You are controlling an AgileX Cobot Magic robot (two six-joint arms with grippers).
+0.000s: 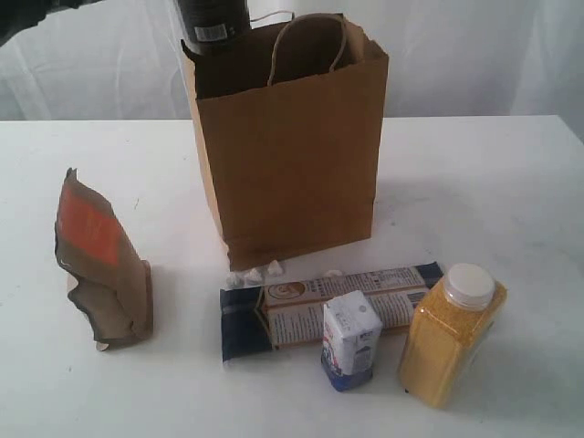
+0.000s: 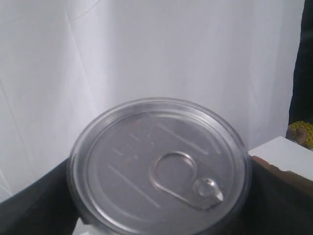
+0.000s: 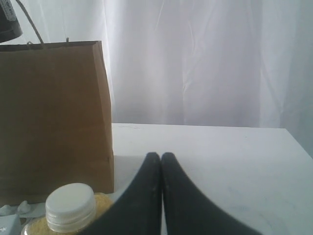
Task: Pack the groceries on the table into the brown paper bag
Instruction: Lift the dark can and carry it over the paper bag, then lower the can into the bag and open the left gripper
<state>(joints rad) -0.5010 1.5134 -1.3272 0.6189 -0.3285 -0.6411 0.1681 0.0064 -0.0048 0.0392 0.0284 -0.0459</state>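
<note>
1. The can (image 1: 214, 23) is gripped by the left tool (image 2: 157, 213). The jaws are set wide and pressed on the can's sides, with dark fingers (image 2: 34, 205) seen on both sides of it.
2. The can is held at rim level over the left corner of the mouth of the bag (image 1: 292, 164). It is probably placed there so that it can be lowered straight in.
3. The can is kept upright, with the pull-tab lid on top, probably so that it lands flat on the bag's bottom.
4. The bag is set upright and open, so loading from above is possible. Small white crumbs (image 1: 260, 269) are seen at its front foot.
5. The right tool (image 3: 161, 159) is closed completely, and nothing is held in it. It is kept low, near the bottle (image 1: 452, 333), probably out of the left arm's way.
6. Four items are not yet packed on the table (image 1: 511, 201):
   - The pouch (image 1: 100, 265) is stood well apart, left of the bag.
   - The packet (image 1: 328, 306) is laid flat in front of the bag.
   - The carton (image 1: 351, 340) and the bottle are stood upright just beside the packet.
</note>
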